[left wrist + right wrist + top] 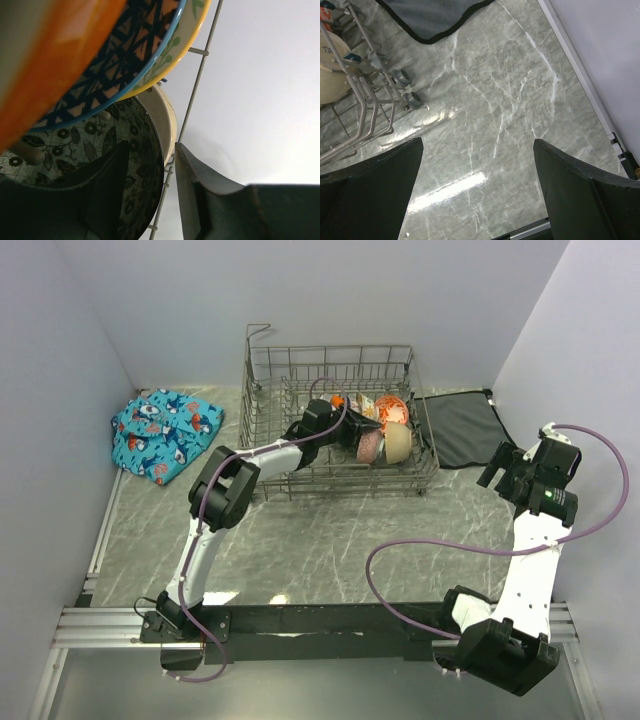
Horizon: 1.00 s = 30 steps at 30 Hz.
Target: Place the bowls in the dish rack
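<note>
The dish rack (262, 390) stands at the back of the table with several bowls on edge in its right half, among them a cream one (397, 443) and an orange-red one (390, 408). My left gripper (352, 435) reaches into the rack among them. In the left wrist view the left gripper (152, 150) is open and straddles the rim of the black-and-white patterned bowl (75, 145): one finger sits inside the bowl, the other outside by a rack wire (200, 75). A blue patterned bowl (115, 60) leans just above. My right gripper (477, 145) hangs open over bare table, right of the rack (365, 100).
A flat dark grey mat (462, 428) lies right of the rack, close to the right arm. A blue patterned cloth (165, 433) is bunched at the far left. Walls close in the table on three sides.
</note>
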Each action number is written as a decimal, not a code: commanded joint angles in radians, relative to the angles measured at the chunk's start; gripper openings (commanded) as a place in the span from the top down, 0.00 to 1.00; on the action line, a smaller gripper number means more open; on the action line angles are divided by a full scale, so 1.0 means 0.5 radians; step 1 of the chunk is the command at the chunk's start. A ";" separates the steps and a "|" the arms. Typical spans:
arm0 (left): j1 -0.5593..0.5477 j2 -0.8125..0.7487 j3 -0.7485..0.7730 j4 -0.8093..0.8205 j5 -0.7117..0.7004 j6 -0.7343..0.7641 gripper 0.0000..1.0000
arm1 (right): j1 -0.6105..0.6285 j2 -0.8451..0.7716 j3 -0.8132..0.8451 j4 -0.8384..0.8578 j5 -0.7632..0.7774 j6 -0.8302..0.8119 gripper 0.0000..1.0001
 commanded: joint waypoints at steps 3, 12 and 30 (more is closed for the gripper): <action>0.027 -0.110 0.079 0.050 0.046 0.161 0.49 | -0.018 -0.050 -0.031 0.054 -0.015 0.000 0.00; 0.033 -0.165 0.475 -0.462 -0.122 0.956 0.45 | -0.018 -0.077 -0.040 0.063 -0.040 0.007 0.00; 0.018 -0.340 0.448 -0.802 -0.217 1.468 0.45 | -0.018 0.057 0.030 0.112 -0.181 -0.018 0.00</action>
